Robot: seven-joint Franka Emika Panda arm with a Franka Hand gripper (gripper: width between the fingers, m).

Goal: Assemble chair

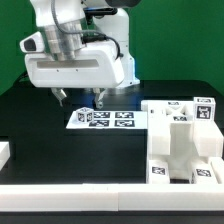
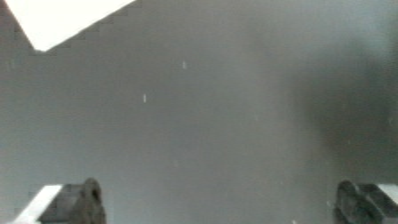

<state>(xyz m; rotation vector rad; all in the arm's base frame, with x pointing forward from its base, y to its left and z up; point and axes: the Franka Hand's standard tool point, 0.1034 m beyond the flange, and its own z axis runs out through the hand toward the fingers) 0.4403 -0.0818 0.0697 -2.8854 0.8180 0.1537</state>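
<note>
The chair's white plastic pieces [image 1: 181,140] stand clustered at the exterior view's right, with black-and-white tags on their tops and fronts. My gripper [image 1: 81,99] hangs open over the dark table, just above the far left end of the marker board [image 1: 101,118] and well to the left of the pieces. In the wrist view the gripper [image 2: 217,206] shows two dark fingertips [image 2: 71,205] set wide apart with only bare grey surface between them. Nothing is held.
A white rim [image 1: 100,196] runs along the table's near edge, and a white block [image 1: 5,152] sits at the left edge. A white corner [image 2: 59,20] of something shows in the wrist view; I cannot tell what it is. A green wall stands behind.
</note>
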